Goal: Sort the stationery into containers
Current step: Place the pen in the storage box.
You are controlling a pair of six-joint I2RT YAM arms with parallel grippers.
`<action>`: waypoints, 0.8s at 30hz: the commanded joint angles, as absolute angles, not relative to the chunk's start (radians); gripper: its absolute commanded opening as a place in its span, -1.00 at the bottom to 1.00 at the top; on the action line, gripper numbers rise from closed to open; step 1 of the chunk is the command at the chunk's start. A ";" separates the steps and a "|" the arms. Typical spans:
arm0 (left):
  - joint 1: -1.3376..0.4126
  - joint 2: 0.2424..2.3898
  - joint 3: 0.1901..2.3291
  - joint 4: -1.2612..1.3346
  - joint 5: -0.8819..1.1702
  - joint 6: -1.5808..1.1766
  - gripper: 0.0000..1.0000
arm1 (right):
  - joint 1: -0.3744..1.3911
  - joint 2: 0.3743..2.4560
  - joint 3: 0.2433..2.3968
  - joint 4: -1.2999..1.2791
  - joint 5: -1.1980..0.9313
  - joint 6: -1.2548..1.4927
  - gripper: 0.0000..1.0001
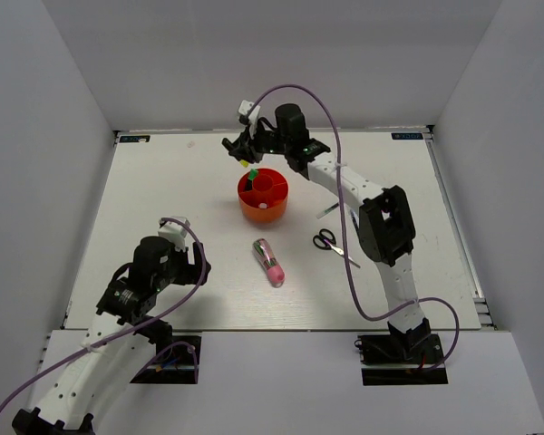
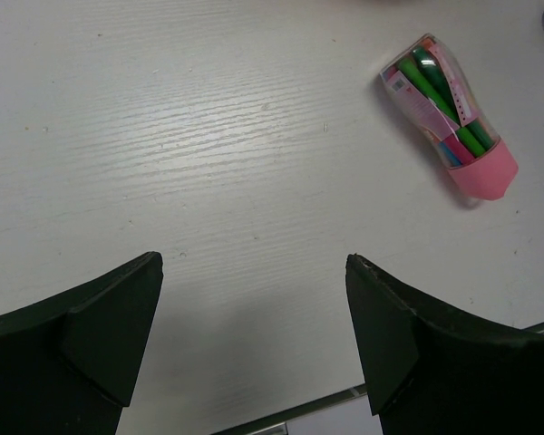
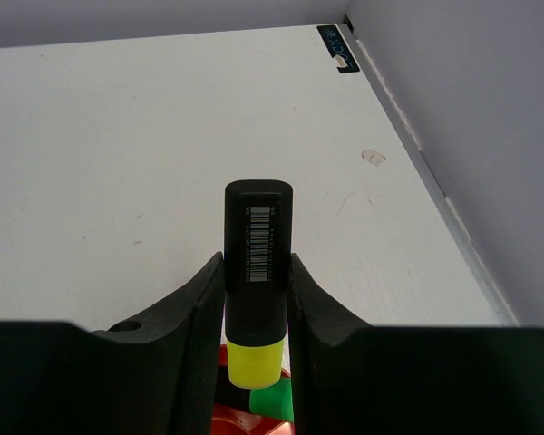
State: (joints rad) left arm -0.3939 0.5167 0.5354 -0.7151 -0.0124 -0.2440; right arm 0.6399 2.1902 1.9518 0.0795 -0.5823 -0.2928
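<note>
My right gripper is shut on the yellow highlighter, gripping its black barrel, and holds it upright above the far-left rim of the orange-red organiser. A green marker stands in one of its compartments, just under the highlighter's yellow end. The clear, pink-ended case of coloured pens lies on the table in front of the organiser. Black-handled scissors lie to its right. My left gripper is open over bare table, near left of the case, with nothing between its fingers.
A thin clear pen lies beside the right arm's forearm, right of the organiser. White walls enclose the table on three sides. The table's near edge runs just under my left gripper.
</note>
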 commanded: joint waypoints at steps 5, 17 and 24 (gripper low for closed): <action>-0.388 0.528 0.531 -0.718 -0.018 -0.233 0.84 | 0.594 2.227 1.988 0.195 -0.854 -0.218 -1.00; -0.387 0.545 0.529 -0.723 -0.038 -0.235 0.84 | 0.569 2.342 2.081 0.129 -1.147 -0.322 -1.00; -0.380 0.557 0.532 -0.719 -0.032 -0.230 0.87 | 0.546 2.394 2.132 0.109 -1.169 -0.345 -1.00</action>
State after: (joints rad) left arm -0.3897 0.5518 0.5354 -0.7189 -0.0261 -0.2424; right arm 0.5617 2.3787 2.0789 0.1051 -1.1175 -0.3222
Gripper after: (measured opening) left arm 0.928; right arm 0.322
